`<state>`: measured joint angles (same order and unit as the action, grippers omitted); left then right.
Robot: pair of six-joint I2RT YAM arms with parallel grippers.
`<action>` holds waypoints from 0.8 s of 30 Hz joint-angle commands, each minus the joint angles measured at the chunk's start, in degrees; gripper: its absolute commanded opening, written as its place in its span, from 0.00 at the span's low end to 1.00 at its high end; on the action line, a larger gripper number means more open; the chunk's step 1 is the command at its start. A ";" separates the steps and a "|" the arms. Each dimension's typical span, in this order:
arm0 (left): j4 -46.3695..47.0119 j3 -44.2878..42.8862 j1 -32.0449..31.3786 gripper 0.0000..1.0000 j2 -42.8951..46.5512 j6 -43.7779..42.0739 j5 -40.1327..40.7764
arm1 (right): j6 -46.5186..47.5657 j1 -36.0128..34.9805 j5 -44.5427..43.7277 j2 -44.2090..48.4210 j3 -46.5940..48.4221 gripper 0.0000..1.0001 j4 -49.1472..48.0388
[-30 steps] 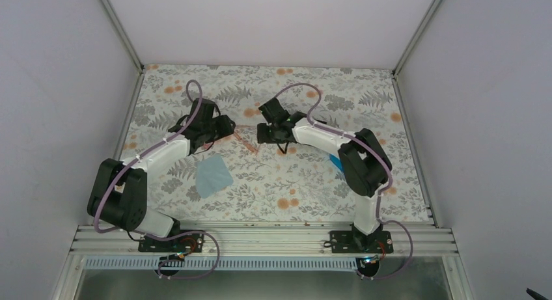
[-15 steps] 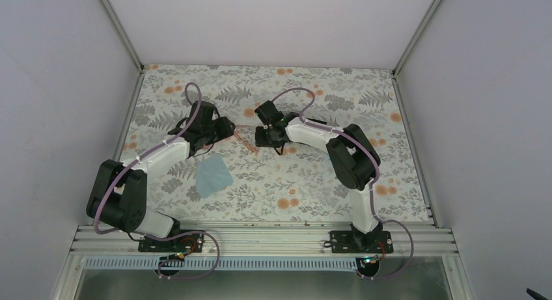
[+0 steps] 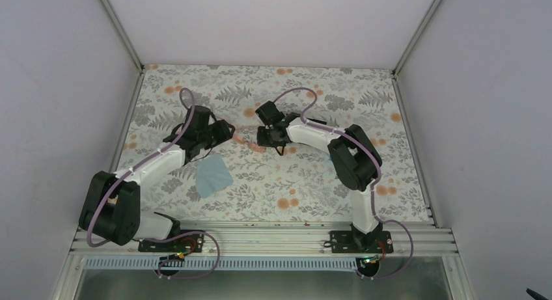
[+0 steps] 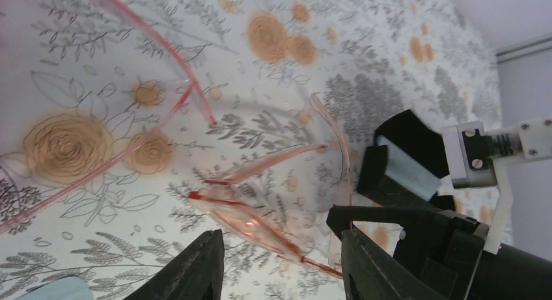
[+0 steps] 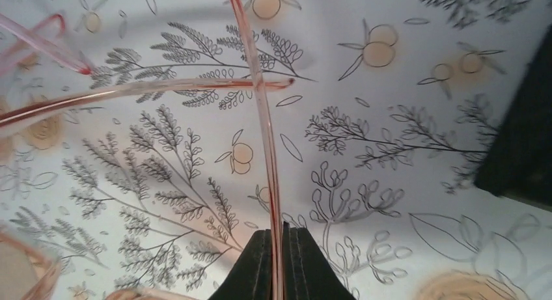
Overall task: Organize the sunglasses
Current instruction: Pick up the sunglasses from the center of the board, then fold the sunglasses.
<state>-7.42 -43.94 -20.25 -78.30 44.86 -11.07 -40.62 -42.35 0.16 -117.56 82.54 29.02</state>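
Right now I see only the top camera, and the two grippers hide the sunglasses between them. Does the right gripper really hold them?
Observer: Yes. In the right wrist view the right gripper is shut on one thin pink arm of the sunglasses.
Operator: And the left gripper, does it hold them too?
Observer: No. The left wrist view shows the left gripper open, with the lens part of the frame lying on the table beyond its fingertips.
Operator: Where is the other arm of the glasses?
Observer: In the right wrist view it crosses the held arm, farther out from the right gripper.
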 commanded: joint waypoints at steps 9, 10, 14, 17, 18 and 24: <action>-0.08 -3.23 -0.26 0.55 12.28 0.20 0.26 | -5.70 -0.66 -16.84 14.12 -2.58 0.04 -1.81; -0.05 -3.51 -0.75 0.56 12.55 0.28 0.06 | -6.26 -1.10 -18.95 14.31 -1.85 0.04 -1.15; 0.58 -4.46 -2.98 0.57 12.40 1.96 0.16 | -7.41 -3.74 -25.75 14.81 0.69 0.04 0.17; 3.36 -4.11 -4.83 0.57 11.71 4.24 0.41 | -8.48 -6.14 -29.54 14.74 2.36 0.04 1.04; 3.62 -4.24 -5.41 0.57 11.18 4.99 0.81 | -8.85 -6.67 -30.51 14.74 2.78 0.04 1.20; 4.40 -4.76 -7.55 0.52 8.12 10.23 3.71 | -9.09 -9.15 -33.91 14.29 4.95 0.04 1.83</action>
<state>-5.06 -47.24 -27.03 -68.47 50.81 -9.87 -47.57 -50.33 -26.65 -103.85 85.17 30.41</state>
